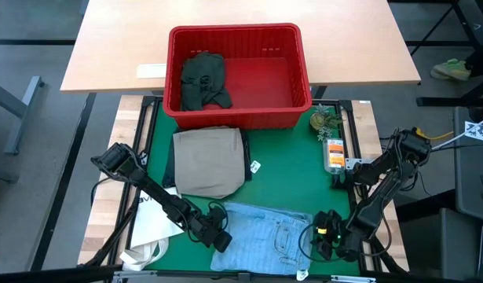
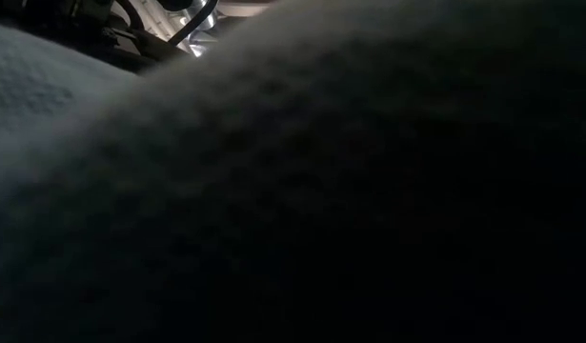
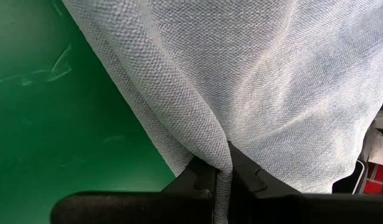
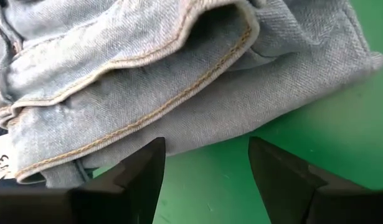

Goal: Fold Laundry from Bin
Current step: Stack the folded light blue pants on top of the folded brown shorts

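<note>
Light blue denim jeans (image 1: 268, 238) are lying fairly flat, folded in half, at the bottom centre of the high view on the green table mat (image 1: 288, 157). Left gripper (image 1: 220, 240) is pinching their left edge, fingers closed on a fold. Right gripper (image 1: 323, 240) is waiting wide open, empty, beside their right edge.

Two dark jointed arms with black cabling (one green light).
</note>
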`<state>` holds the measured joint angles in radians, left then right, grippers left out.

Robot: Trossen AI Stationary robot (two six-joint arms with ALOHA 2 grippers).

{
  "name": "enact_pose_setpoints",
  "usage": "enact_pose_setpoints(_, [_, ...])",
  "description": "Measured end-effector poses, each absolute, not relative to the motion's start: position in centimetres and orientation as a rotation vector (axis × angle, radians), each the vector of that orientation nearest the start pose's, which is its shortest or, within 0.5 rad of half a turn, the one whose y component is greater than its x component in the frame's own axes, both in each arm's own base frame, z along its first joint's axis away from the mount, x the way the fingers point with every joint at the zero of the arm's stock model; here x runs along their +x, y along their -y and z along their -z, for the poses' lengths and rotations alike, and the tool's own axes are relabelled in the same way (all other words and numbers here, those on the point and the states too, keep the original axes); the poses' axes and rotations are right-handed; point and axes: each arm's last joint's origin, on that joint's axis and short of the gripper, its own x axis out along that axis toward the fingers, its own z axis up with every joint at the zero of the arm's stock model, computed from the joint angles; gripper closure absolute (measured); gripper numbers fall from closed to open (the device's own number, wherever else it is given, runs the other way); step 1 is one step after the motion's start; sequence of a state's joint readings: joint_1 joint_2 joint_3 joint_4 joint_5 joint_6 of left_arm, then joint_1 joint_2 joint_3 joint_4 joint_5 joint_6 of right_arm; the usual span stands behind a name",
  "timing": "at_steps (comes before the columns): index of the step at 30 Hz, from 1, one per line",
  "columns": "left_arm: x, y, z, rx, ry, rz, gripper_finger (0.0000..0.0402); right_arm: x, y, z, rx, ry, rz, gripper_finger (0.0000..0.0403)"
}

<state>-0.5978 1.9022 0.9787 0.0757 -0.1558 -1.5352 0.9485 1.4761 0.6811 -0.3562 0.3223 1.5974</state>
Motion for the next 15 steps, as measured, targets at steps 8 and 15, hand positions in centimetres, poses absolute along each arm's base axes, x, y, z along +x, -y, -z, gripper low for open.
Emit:
enact_pose_setpoints(8, [30.5, 20.2, -12.2, -1.111, -0.897, -0.272, 0.0395, 15.6, -19.7, -14.5, 0.735, -0.956, 0.316, 0.0171])
enact_pose_setpoints(15, [30.5, 20.2, -12.2, -1.111, -0.895, -0.273, 0.0395, 16.0, -20.3, -12.5, 0.735, -0.949, 0.366, 0.0171])
